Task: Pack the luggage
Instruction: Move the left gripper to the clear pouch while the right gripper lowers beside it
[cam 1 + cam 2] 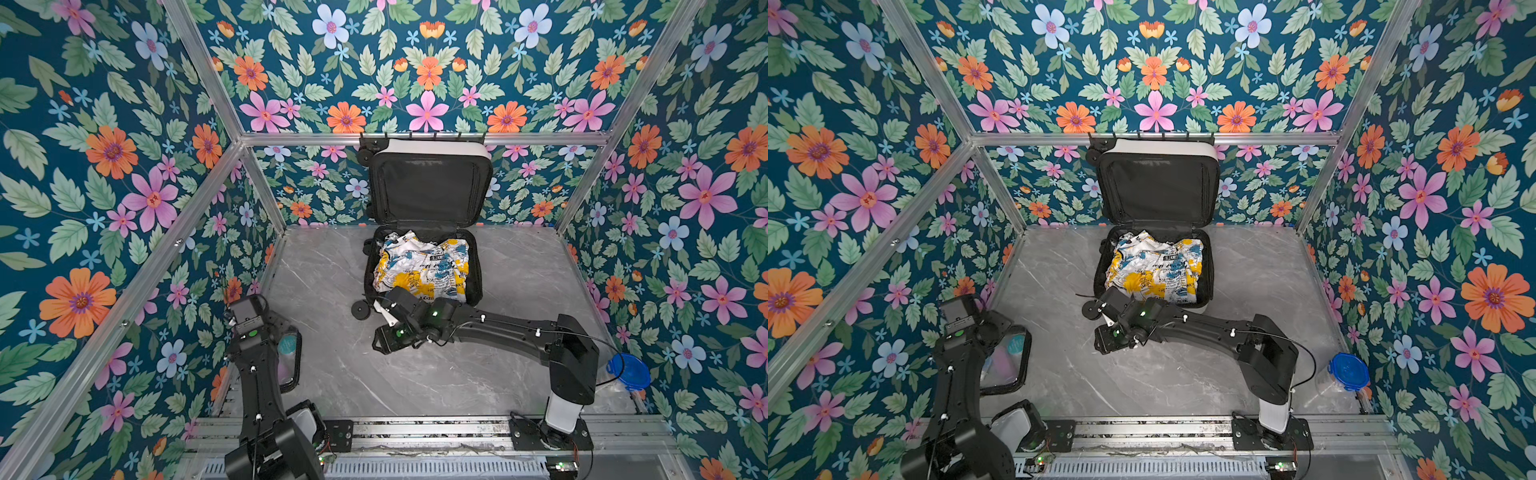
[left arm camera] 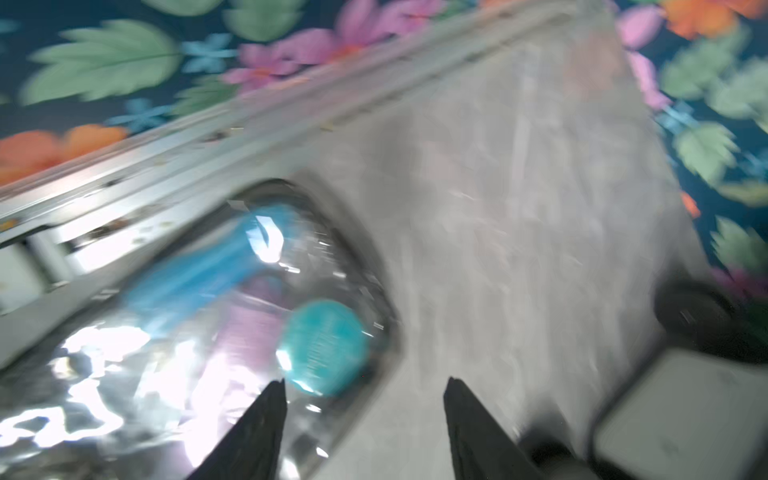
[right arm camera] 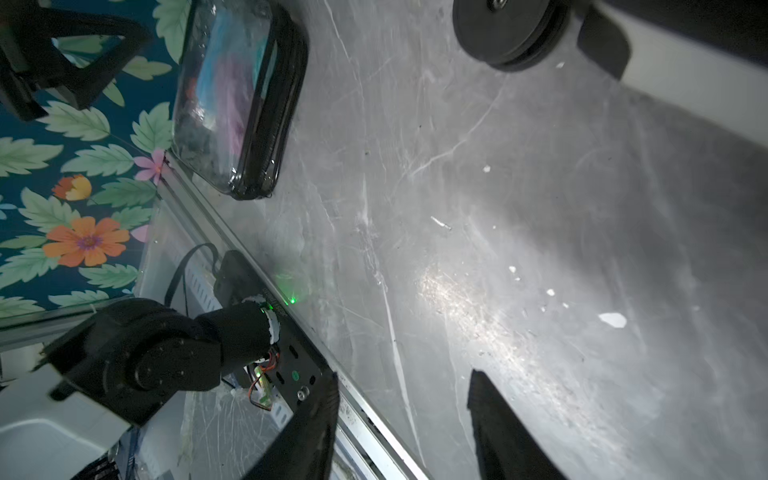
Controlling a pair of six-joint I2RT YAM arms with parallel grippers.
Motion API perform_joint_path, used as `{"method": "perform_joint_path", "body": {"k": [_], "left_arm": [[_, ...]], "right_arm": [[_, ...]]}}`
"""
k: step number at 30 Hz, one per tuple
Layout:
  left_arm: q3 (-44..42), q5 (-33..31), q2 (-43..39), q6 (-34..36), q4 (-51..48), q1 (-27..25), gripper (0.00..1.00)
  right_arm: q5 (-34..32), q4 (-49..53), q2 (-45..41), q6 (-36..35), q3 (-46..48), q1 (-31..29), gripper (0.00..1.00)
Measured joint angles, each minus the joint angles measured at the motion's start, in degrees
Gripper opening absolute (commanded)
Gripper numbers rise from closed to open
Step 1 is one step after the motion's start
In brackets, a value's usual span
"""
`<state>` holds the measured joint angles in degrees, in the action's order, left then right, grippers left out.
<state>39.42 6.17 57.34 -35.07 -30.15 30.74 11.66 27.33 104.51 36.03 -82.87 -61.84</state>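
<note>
Both top views: bright, even, sharp; wide-angle bending at edges. Left wrist view: heavy motion blur, white glare on toiletry pouch [image 2: 166, 353]. Right wrist view: dim, sharp; glare patch on tabletop [image 3: 457, 299].

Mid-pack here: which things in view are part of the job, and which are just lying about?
Job: luggage, open; printed garment inside it; clear toiletry pouch by the open left hand.
Lying about: blue-lidded container, far right, likely; no hand near it.

Floral wallpaper walls [image 1: 428, 62], silver aluminium frame rails [image 1: 415, 138], grey marble-patterned floor [image 1: 415, 374].
</note>
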Motion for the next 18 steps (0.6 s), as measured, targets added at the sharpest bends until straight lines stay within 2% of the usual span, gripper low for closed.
{"method": "perform_joint_path", "body": {"k": [3,9,14,18], "left_arm": [[-1.2,2.5,1.3,-0.2,1.4,6.9,0.75],[-4.0,7.4,6.1,-0.5,5.8,19.9,0.80],[-4.8,9.9,8.0,0.8,7.9,25.7,0.81],[-4.8,9.0,7.6,1.9,9.1,26.9,0.80]], "right_arm": [[-0.1,-0.9,-0.2,1.0,1.7,-0.4,0.54],[-0.5,-1.3,-0.9,1.8,3.2,-0.5,0.54],[-0.1,-2.1,-0.9,2.9,4.4,-0.5,0.54],[0.2,-3.2,-0.3,3.9,4.6,-0.5,0.54]]}}
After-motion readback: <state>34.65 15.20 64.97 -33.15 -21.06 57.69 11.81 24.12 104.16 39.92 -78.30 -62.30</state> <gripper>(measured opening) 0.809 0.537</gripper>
